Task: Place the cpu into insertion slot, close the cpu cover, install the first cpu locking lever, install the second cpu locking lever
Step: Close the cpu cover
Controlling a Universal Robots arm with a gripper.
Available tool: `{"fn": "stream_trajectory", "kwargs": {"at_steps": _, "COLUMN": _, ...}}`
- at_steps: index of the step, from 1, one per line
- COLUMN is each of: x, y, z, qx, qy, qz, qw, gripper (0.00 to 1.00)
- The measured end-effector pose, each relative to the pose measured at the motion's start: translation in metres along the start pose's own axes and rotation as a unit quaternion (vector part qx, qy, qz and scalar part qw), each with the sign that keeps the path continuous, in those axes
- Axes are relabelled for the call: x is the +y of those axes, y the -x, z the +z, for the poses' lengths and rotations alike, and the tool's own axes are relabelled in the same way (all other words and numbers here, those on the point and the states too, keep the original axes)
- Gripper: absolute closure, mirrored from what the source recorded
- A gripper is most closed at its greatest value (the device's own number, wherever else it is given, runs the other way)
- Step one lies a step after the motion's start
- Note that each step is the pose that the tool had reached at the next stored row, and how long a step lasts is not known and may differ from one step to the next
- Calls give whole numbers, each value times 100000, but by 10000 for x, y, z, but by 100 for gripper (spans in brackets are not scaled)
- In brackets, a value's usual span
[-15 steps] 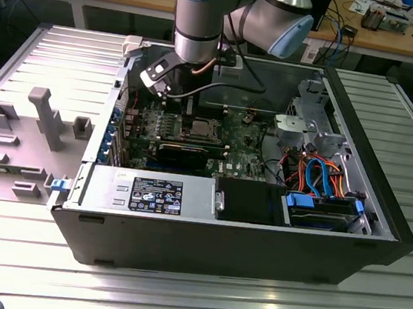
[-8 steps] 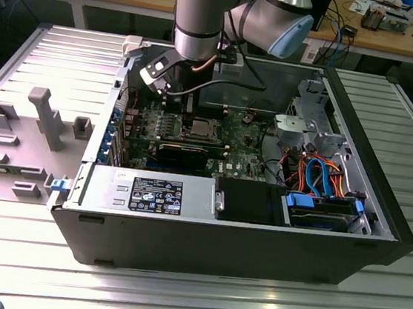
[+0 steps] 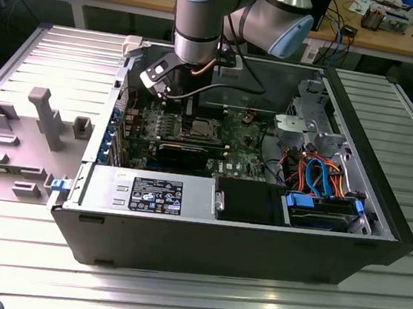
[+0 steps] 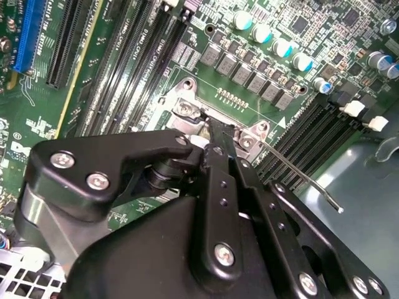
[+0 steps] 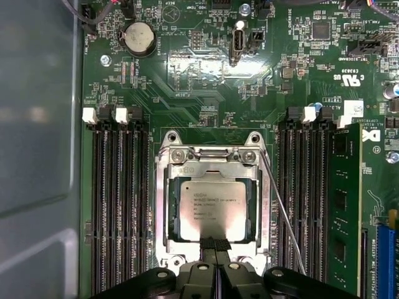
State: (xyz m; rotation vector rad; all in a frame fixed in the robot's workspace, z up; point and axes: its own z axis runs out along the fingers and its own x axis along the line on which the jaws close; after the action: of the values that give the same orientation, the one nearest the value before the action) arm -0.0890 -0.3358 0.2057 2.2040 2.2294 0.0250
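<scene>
Gripper (image 5: 214,244) fingers pinched together with nothing between them, tips down on the near edge of the cpu cover (image 5: 170,212), right at the rim of the cpu (image 5: 211,210). Chip sits flat in the insertion slot (image 5: 160,199), cover lying over it, metal top showing through the window. One wire locking lever (image 5: 283,218) angles away from the socket, unlatched, above the memory slots (image 5: 303,205) on the green motherboard (image 5: 206,68).

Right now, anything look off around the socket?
Yes: the thin locking lever beside the cover angles out across the memory slots, unlatched, rather than lying along the frame. The chip sits square in the window; no visible damage.
</scene>
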Motion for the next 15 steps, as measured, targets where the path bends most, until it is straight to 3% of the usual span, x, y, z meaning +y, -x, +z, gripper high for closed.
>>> {"fn": "stream_trajectory", "kwargs": {"at_steps": 8, "x": 25, "y": 1, "z": -32, "qx": 0, "qy": -7, "qz": -1, "qw": 100000, "gripper": 89}}
{"fn": "stream_trajectory", "kwargs": {"at_steps": 15, "x": 219, "y": 3, "z": -28, "qx": 1, "qy": -4, "qz": -1, "qw": 100000, "gripper": 89}}
